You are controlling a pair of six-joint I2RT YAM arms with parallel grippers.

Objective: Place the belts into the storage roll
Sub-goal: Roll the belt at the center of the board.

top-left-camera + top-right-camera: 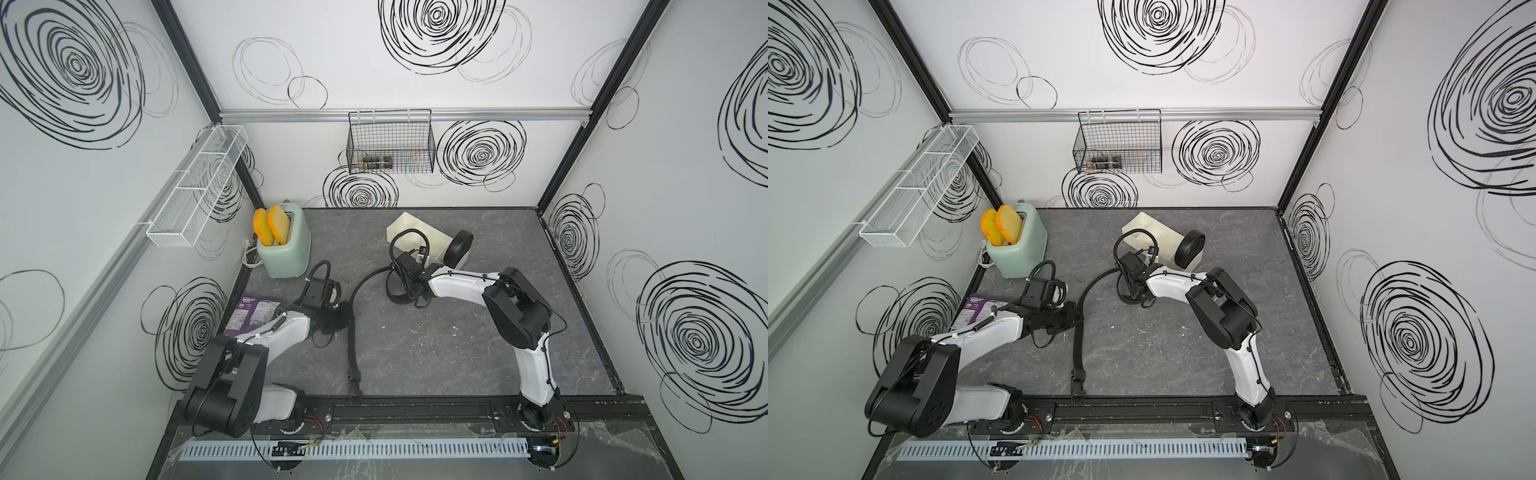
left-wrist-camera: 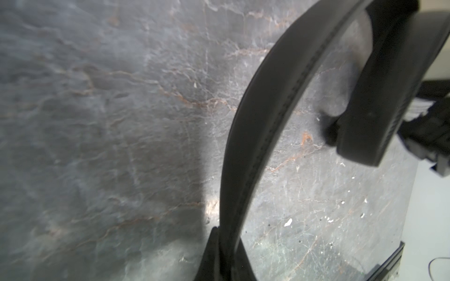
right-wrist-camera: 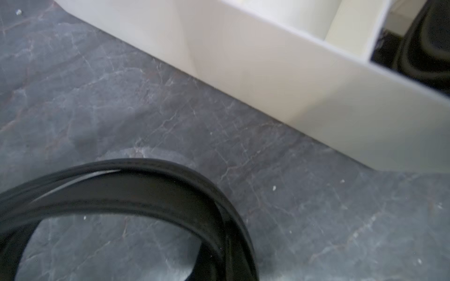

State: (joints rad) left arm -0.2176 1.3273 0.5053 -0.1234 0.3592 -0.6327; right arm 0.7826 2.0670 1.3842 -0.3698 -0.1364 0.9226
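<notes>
A loose belt point(image 1: 353, 345) lies on the dark marbled surface point(image 1: 457, 353) in the middle of both top views. Its buckle point(image 1: 356, 376) is at lower centre, and the strap runs up and then curves right. The left end effector point(image 1: 344, 316) is clamped narrow on the strap partway along, which the left wrist view confirms point(image 2: 225, 245). The right end effector point(image 1: 409, 293) is closed on the belt's looped far end, just below the cream tray point(image 1: 409, 224). The tray sits at upper centre. A coiled belt point(image 1: 457, 249) stands on edge in the compartment at its right end. A green toaster point(image 1: 286, 249) stands at the left.
</notes>
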